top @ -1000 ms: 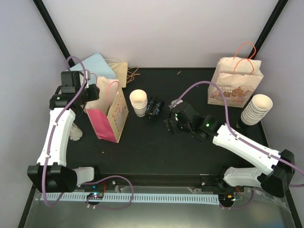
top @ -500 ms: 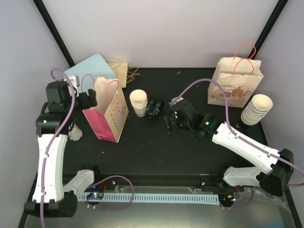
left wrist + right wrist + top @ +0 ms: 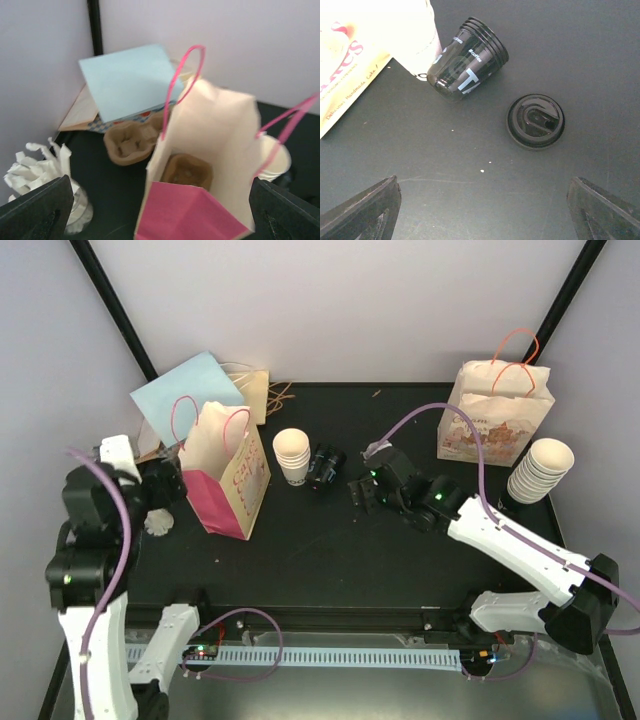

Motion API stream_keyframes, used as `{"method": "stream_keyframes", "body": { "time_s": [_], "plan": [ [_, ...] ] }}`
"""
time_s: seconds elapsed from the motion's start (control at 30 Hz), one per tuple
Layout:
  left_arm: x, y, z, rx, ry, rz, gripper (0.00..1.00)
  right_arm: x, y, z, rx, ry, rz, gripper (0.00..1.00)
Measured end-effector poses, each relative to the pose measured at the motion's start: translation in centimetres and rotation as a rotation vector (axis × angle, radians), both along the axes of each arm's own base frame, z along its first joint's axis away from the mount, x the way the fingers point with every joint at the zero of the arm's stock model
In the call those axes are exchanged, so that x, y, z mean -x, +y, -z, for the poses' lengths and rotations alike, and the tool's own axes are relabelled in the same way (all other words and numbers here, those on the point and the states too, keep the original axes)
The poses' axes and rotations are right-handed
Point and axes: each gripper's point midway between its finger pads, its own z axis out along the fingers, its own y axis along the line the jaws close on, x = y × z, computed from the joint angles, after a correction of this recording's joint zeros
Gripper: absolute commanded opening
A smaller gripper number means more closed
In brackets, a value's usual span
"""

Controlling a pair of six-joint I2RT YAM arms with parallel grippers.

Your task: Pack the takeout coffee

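Left arm (image 3: 95, 645) and right arm (image 3: 515, 548) carry white link shells, black joint housings; lilac cable (image 3: 440, 408) loops along each; green light (image 3: 437, 494) glows near right wrist; left gripper (image 3: 168, 485) and right gripper (image 3: 358, 494) are matte black.

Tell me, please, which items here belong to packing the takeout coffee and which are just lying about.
Likely for the job: pink-handled bag, cup carrier inside it, black cup stack, black lid.
Just lying about: flat blue paper, orange-handled bag, right-hand white cup stack, spare cup carrier.

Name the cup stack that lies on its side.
The black stack, tipped over; the cream stack beside it and the right-edge stack stand rim up.
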Motion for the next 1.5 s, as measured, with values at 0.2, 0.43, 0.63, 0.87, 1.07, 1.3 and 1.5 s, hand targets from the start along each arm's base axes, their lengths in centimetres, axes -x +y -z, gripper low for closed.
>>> {"method": "stream_keyframes", "body": {
  "time_s": [0.2,0.43,0.63,0.87,1.07,1.3,1.5],
  "plan": [
    [3.2,-3.0,-3.3,0.104,-0.147,0.133,0.95,-0.6,-0.8,0.1,-0.022,0.022,0.047,0.86],
    [2.9,-6.3,-2.2,0.242,-0.103,0.289,0.92,-3.5,-2.8,0.5,-0.136,0.069,0.133,0.83],
    [2.2,-8.9,-3.6,0.32,-0.131,0.424,0.91,-7.2,-1.6,2.6,-0.183,0.172,0.153,0.84],
    [1.4,-13.3,-4.1,0.351,-0.112,0.62,0.92,-11.9,-0.6,3.0,-0.218,0.21,0.134,0.84],
    [0.2,-17.2,-2.8,0.322,-0.039,0.728,0.92,-14.6,0.4,2.6,-0.224,0.194,-0.007,0.83],
    [-0.6,-20.9,0.9,0.272,0.057,0.795,0.92,-17.0,-0.6,6.2,-0.224,0.258,-0.11,0.83],
    [-0.4,-22.9,6.9,0.236,0.191,0.817,0.92,-19.1,1.4,7.8,-0.23,0.265,-0.236,0.83]
  ]
}}
